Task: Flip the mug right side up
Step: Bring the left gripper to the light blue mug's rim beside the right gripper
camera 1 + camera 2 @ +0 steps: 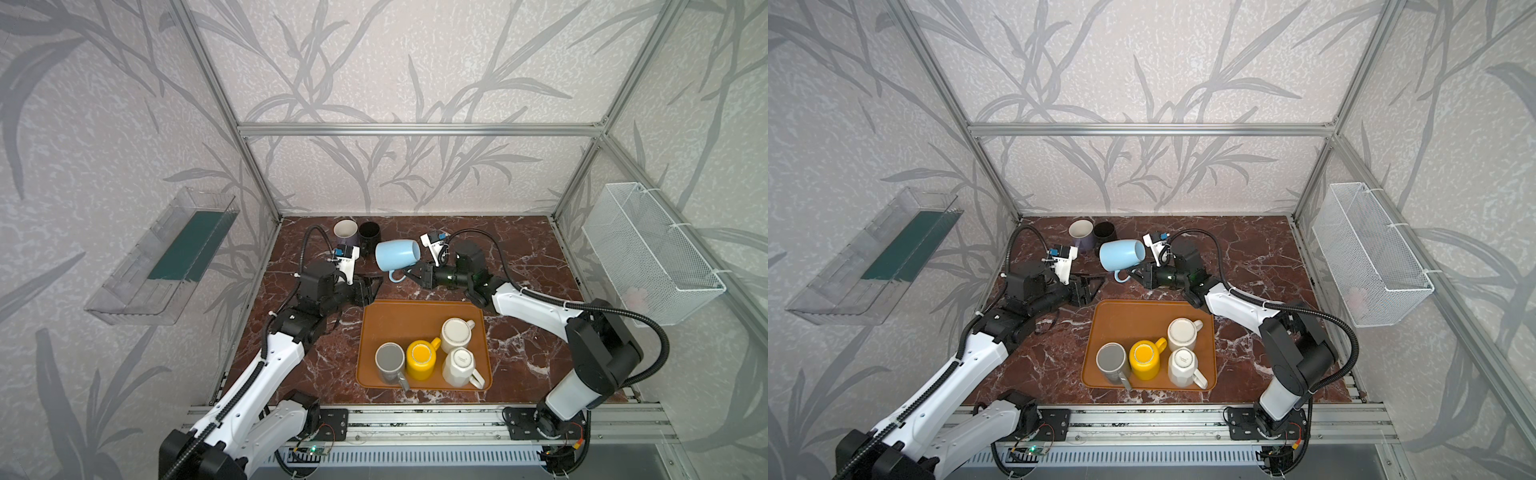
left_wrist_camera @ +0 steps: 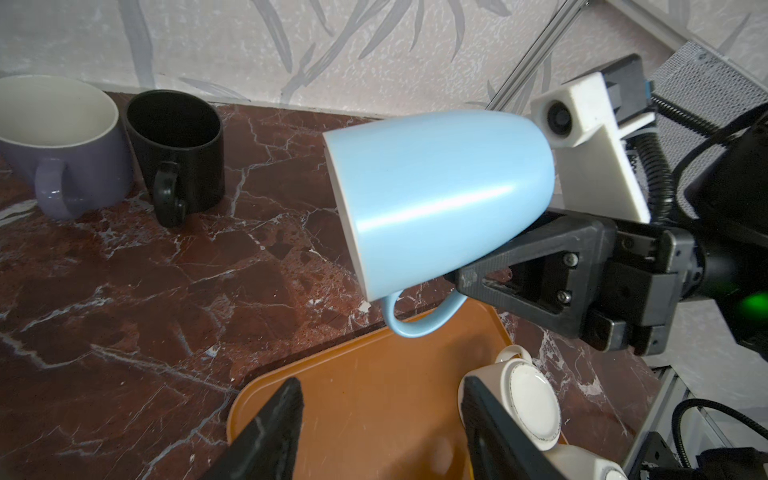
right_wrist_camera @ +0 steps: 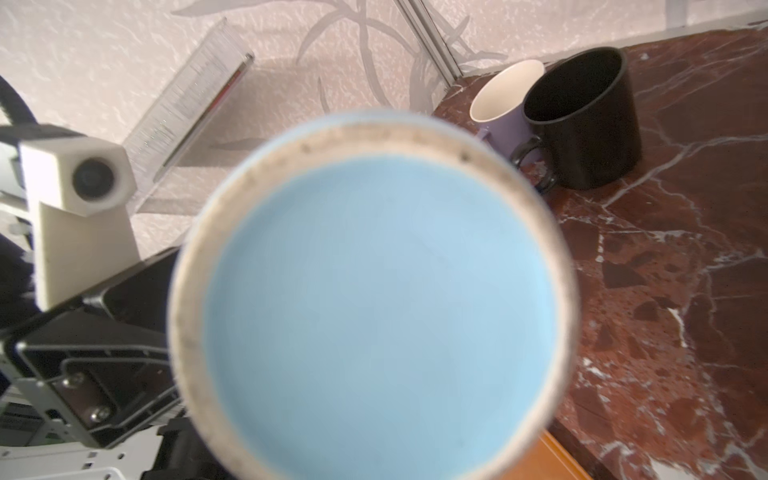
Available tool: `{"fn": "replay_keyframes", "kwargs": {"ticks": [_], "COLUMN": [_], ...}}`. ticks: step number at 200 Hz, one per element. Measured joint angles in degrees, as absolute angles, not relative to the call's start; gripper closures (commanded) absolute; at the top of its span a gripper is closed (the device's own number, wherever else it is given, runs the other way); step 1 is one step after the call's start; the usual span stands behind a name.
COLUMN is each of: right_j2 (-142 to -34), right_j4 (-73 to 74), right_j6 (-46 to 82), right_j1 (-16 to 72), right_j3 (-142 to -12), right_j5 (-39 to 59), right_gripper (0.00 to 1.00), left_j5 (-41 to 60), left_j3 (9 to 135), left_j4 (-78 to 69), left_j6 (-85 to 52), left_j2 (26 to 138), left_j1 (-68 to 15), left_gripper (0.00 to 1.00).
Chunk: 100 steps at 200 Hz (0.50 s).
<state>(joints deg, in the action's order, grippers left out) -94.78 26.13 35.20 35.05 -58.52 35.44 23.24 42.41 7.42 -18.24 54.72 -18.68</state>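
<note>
The bench (image 1: 523,266) is a polished slab of red-brown marble with white veins. It looks hard and slick, so we judge that any set-down should be gentle. On its near middle lies a flat orange-brown tray (image 1: 399,320) with rounded corners and a low lip, matte in finish.

Beyond the tray's far edge the blue mug (image 1: 397,254) hangs in the air on its side, clear of the bench, with its mouth to the left and its bottom to the right. We take the step in hand to be the turn itself, about half done. The glaze is smooth and glossy, and the body tapers to a flat bottom. Next, we judge, the left pincer must close on the mug and the right one let go, before the left can lower the mug onto bare bench. A likely spot is near the purple mug (image 1: 347,233) and black mug (image 1: 370,235), which stand upright side by side at the far left.

The right pincer (image 1: 410,272) is pinching the blue mug at its handle (image 2: 419,322), fingers pressed tight. The left pincer (image 1: 372,286) is spread and empty, to the near left of the mug, just beside the tray's far left corner.

The handle is a thin loop hanging downward, and we suspect a grip there could let the heavy body swing. Smallest of all, the foot ring (image 3: 189,332) is bare unglazed clay, rough and speckled.
</note>
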Motion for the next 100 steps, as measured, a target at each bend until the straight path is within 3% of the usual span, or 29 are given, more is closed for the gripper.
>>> {"fn": "replay_keyframes", "kwargs": {"ticks": [48, 100], "right_j2": [-95.7, -95.9], "right_j4": [33.0, 39.7], "right_j6": [40.4, 44.4], "right_j1": [34.9, 34.9], "right_j3": [-58.5, -58.5], "right_j5": [38.5, 40.4], "right_gripper": [1.00, 1.00], "left_j5": [28.6, 38.9], "left_j3": [41.3, 35.0], "left_j4": [1.1, -13.9], "left_j6": [-22.5, -32.7], "left_j2": [56.0, 57.3], "left_j1": [-17.1, -9.9], "left_gripper": [0.44, 0.45]}}
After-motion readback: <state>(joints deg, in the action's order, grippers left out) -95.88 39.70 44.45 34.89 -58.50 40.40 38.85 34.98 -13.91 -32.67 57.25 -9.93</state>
